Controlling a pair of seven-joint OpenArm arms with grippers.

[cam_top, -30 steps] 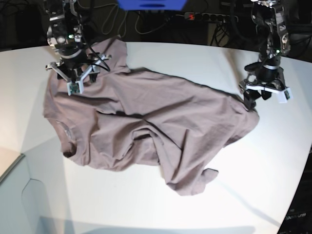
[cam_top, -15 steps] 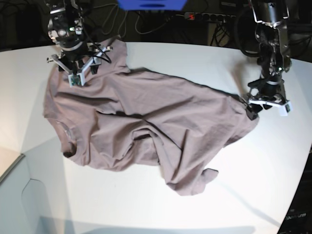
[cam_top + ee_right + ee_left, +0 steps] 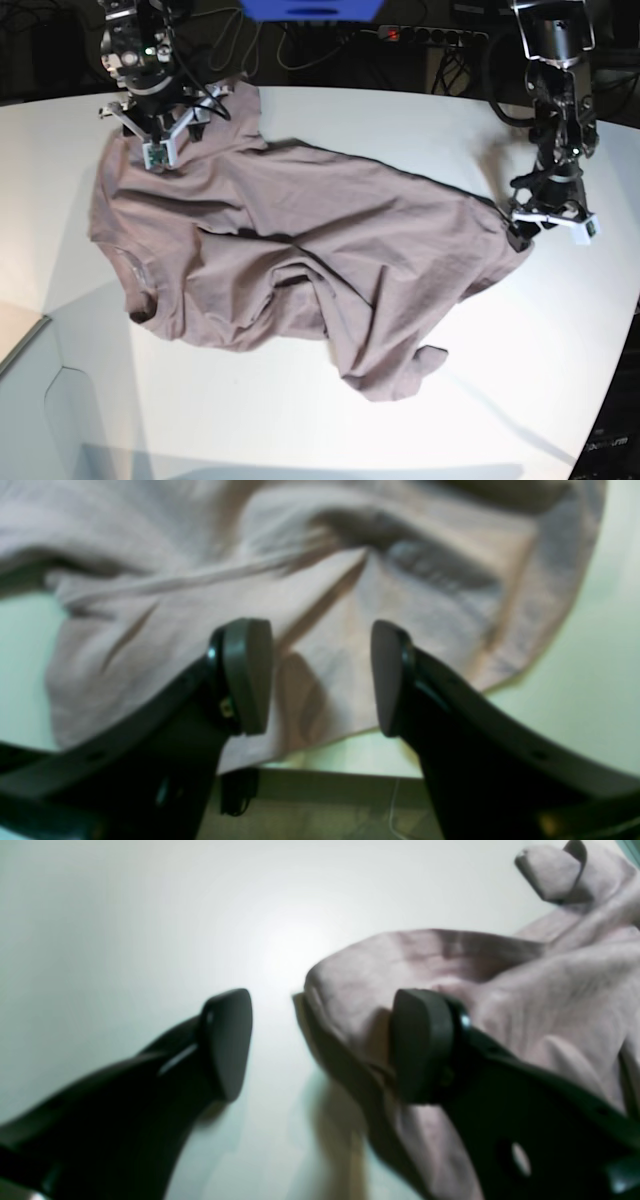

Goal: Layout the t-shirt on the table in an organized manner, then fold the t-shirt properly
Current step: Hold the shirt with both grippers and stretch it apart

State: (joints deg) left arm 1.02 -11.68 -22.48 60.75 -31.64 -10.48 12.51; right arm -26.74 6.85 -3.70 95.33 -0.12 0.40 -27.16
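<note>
Both grippers open at opposite edges of the shirt.

The t-shirt (image 3: 300, 260) lies crumpled and creased on the table (image 3: 400, 120), with its neck toward the left side of the base view. The left gripper (image 3: 320, 1045) is low at the shirt's edge on the right of that view, jaws apart: one finger (image 3: 422, 1045) is over the cloth, the other over bare table, and nothing is clamped. The right gripper (image 3: 322, 677) hangs above the far left corner of the shirt, jaws spread, holding nothing.
</note>
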